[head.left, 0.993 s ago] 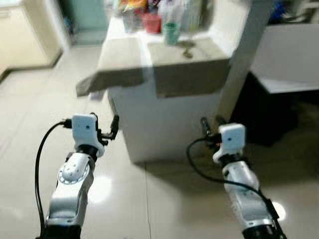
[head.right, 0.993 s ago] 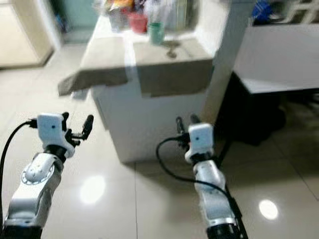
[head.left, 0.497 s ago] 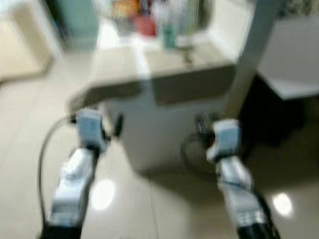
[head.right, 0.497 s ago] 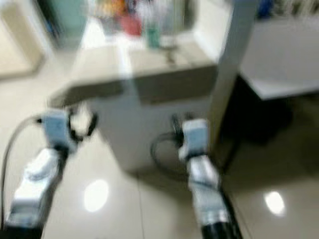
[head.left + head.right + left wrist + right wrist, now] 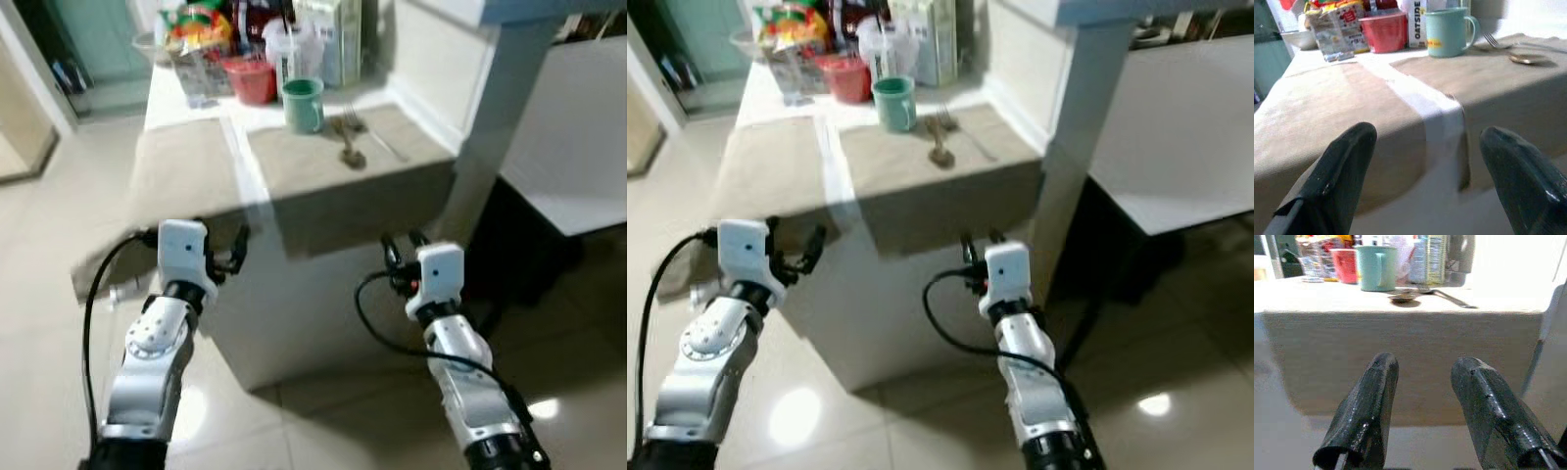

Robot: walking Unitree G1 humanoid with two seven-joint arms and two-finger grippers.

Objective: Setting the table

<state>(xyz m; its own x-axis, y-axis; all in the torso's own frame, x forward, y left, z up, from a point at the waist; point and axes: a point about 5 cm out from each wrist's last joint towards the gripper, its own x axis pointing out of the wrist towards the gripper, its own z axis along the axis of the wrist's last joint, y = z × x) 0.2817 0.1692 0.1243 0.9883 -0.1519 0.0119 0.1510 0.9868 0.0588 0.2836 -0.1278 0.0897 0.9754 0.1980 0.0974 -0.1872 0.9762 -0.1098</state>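
A white table [image 5: 243, 171] carries two beige placemats, the left placemat [image 5: 181, 171] and the right placemat [image 5: 323, 176], both hanging over its front edge. A teal mug [image 5: 303, 104] stands at the back of the right placemat, with a spoon [image 5: 349, 152] and a fork [image 5: 375, 138] lying beside it. My left gripper [image 5: 223, 245] is open and held up just before the left placemat's edge [image 5: 1352, 122], touching nothing. My right gripper [image 5: 402, 250] is open below the right placemat's front edge [image 5: 1400, 328], with nothing between its fingers.
A red bowl [image 5: 251, 80], a snack bag [image 5: 196, 44], a plastic cup and cartons [image 5: 328, 39] crowd the table's back. A white pillar [image 5: 500, 108] rises right of the table, with a second white table [image 5: 578, 137] beyond. Shiny tiled floor [image 5: 39, 323] lies on the left.
The camera has moved closer to the table and now looks more down onto it; the blur is gone. Both grippers stay raised and open, now near the table's front edge.
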